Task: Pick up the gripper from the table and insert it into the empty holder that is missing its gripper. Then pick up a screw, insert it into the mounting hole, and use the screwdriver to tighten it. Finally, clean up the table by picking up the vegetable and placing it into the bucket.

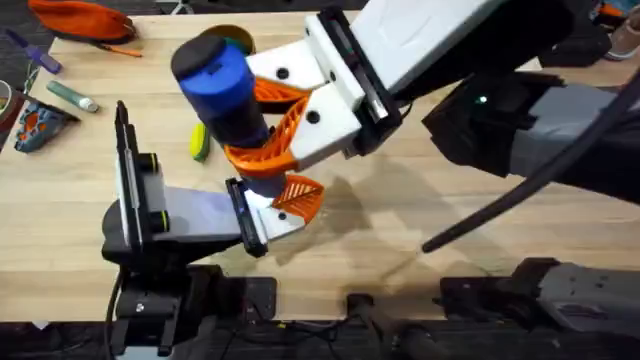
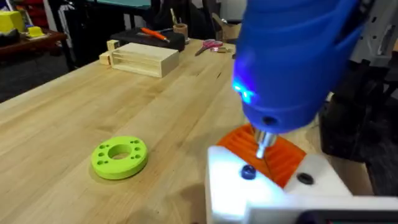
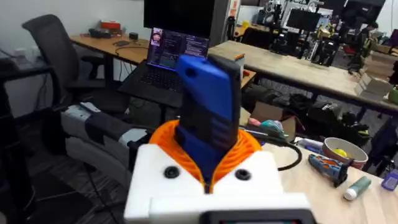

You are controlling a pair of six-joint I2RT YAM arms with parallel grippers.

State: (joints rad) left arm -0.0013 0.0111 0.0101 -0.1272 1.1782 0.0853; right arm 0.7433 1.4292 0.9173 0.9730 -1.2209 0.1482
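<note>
**Screwdriver upright over the holder**

So the right gripper (image 1: 262,125) has its orange pads (image 1: 275,92) clamped on the blue screwdriver (image 1: 222,85), holding it upright above the middle of the table (image 1: 420,215). In the left wrist view the metal tip (image 2: 263,140) sits right above a dark screw (image 2: 248,172) in the white holder (image 2: 273,190), though I can't really tell if it's actually seated. The orange gripper (image 1: 301,196) is just under the screwdriver at the holder's end. The left gripper's state, can't tell. The yellow-green vegetable (image 1: 199,141) is lying on the table just behind the screwdriver, and the bucket (image 1: 234,39) is peeking out at the far edge. A green disc (image 2: 119,156) is nearby too.
</note>
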